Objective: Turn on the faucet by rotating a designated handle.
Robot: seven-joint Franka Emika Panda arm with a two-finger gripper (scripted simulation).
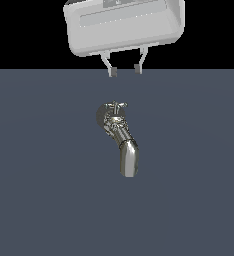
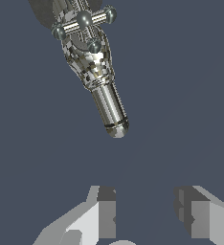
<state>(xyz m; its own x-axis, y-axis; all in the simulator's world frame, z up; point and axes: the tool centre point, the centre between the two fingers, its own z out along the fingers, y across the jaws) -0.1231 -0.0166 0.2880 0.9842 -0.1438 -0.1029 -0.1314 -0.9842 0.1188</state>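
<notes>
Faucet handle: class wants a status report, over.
Gripper open, fingers apart, holding nothing. Handle untouched atop the faucet, gripper clear of it. Nothing between them.

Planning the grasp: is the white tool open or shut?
Open. The white tool hangs above the small chrome cross-shaped handle, its two fingers apart with bare floor between, holding nothing.

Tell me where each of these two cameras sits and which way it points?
Exterior view: off the arm, facing the grey floor, the shiny chrome faucet central; the white gripper hangs above it, jaws open.
Wrist view: mounted on the wrist, looking past the gripper toward the faucet; only the fingers show.
Both share the faucet, its small chrome cross-shaped handle and the gripper.
</notes>
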